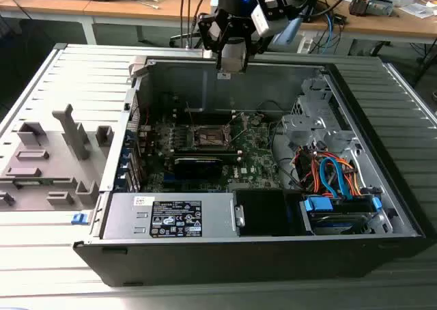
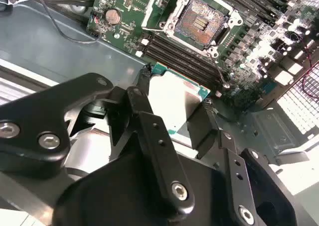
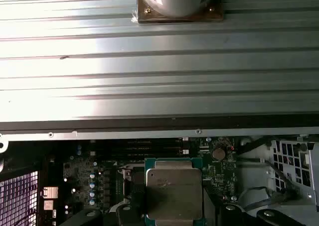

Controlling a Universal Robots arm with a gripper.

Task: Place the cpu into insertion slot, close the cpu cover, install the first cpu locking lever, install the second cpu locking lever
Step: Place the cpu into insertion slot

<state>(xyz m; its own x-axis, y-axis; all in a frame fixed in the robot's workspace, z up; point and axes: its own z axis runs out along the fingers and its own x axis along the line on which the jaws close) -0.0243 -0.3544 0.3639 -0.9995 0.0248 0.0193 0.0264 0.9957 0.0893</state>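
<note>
Exterior view puts my gripper (image 1: 232, 63) high above the back wall of the open computer case (image 1: 239, 263), well apart from the green motherboard (image 1: 256, 156) on its floor. In both wrist views my two fingers (image 2: 143, 106) are pinched on opposite edges of the cpu (image 2: 175, 102), its dull silver top facing the first wrist view's camera (image 3: 173, 186). I hold it flat, clear of the board. The insertion slot (image 2: 202, 22) lies below and off to one side of the chip, its dark centre bare and nothing seated in it; in the exterior view it sits in the middle of the board (image 1: 210, 136). By my reckoning, none of the four steps is done. The chip is lifted but not placed, and the cover and both locking levers are not yet dealt with. A silvery frame rims the socket, but I cannot tell from these views how the cpu cover or the levers stand. By count, I see one cpu, one insertion slot and one gripper with two fingers. There is also one round coin battery (image 2: 113, 17) near the socket and one grey power supply box (image 1: 171, 214) at the case front.
</note>
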